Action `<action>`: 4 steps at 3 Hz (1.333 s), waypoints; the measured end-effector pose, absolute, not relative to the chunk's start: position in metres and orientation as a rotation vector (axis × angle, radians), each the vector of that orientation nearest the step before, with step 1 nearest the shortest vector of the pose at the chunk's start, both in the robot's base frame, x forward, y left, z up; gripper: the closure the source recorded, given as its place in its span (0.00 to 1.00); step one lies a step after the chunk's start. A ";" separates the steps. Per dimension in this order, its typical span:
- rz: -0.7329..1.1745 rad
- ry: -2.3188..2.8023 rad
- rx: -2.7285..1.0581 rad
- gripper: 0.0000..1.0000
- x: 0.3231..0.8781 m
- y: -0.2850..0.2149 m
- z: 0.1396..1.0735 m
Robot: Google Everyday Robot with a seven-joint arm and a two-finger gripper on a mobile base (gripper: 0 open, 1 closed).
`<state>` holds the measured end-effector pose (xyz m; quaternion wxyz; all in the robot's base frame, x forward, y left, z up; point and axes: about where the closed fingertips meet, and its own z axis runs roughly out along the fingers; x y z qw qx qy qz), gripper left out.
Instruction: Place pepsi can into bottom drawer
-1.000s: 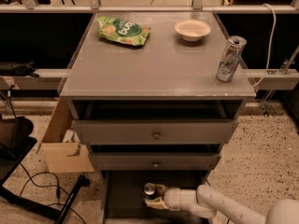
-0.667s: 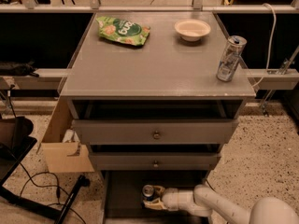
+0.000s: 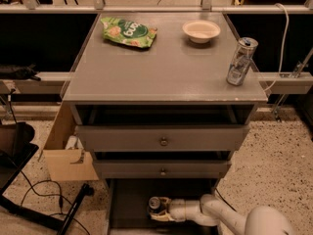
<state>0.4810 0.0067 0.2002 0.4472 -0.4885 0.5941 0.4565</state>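
The pepsi can (image 3: pixel 155 203) stands upright inside the open bottom drawer (image 3: pixel 128 202), near its middle; only its silver top and dark side show. My gripper (image 3: pixel 157 212) reaches in from the lower right on a white arm and sits right at the can. The drawer is pulled out below the two shallower knobbed drawers and its grey floor is dark.
On the cabinet top are a green chip bag (image 3: pixel 128 32), a white bowl (image 3: pixel 201 31) and a tall slim silver can (image 3: pixel 240 61) near the right edge. A cardboard box (image 3: pixel 66 155) stands left of the cabinet. Cables and a dark stand lie on the floor at the left.
The gripper and the can have shifted slightly left inside the bottom drawer. Nothing else has moved.
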 end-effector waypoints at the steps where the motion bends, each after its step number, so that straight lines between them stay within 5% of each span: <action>1: 1.128 1.471 -1.209 0.82 0.482 0.007 0.200; 4: 1.129 1.471 -1.209 0.12 0.482 0.007 0.200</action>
